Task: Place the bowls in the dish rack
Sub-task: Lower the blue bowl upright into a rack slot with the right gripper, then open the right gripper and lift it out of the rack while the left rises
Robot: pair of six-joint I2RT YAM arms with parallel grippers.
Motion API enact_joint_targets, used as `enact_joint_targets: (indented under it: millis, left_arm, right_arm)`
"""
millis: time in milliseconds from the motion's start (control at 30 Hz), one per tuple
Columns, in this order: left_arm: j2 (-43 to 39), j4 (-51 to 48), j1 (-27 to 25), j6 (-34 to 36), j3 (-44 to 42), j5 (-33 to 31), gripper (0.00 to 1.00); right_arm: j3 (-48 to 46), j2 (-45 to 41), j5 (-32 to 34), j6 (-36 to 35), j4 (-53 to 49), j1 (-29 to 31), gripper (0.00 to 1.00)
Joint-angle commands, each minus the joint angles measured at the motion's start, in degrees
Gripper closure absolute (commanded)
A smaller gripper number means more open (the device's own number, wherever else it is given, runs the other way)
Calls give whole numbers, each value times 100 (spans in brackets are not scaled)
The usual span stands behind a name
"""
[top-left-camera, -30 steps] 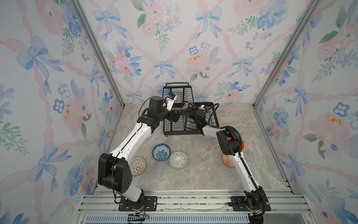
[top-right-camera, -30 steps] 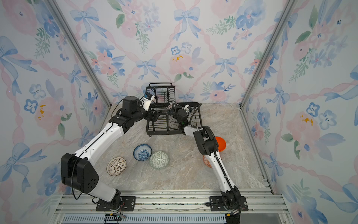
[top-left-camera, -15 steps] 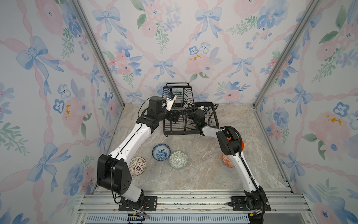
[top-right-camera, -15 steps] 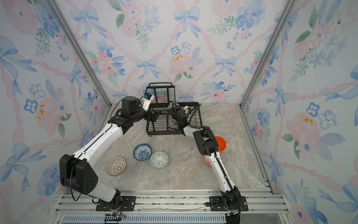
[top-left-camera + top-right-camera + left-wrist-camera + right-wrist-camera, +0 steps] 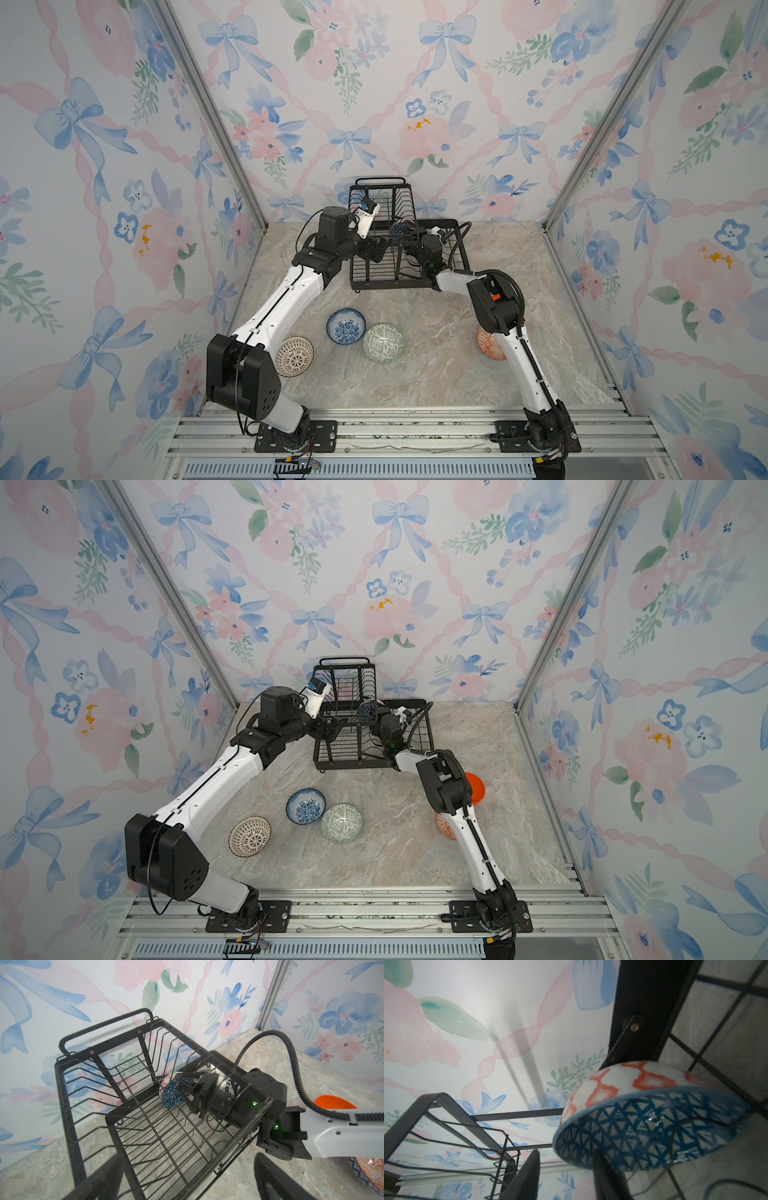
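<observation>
Right wrist view: round bowl [image 5: 643, 1126], dark-blue triangles inside, up on edge in black wire dish rack [image 5: 643, 1001]; right fingers [image 5: 529, 1174] half open round rim, maybe not touching. Left fingers [image 5: 108, 1176] wide open, empty. Letting-go step; next, back out gently. Only in a top view: blue-white flower bowl [image 5: 305, 806] waiting on table [image 5: 395, 854].

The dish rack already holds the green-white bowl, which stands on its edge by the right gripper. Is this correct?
Not quite: the bowl on its edge in the dish rack by the right gripper is the dark-blue geometric bowl, as the left wrist view shows. The green-white bowl lies on the table in both top views.
</observation>
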Motion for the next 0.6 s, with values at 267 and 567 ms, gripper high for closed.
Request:
enact_joint_targets:
  millis: [267, 567]
  left_arm:
    - [-332, -12, -67, -8, -166, -184, 2]
    - [-410, 6, -73, -486, -66, -135, 2]
  right_arm:
    - [-850, -815, -51, -191, 287, -152, 48]
    - [-1658, -1453, -340, -483, 449, -316, 44]
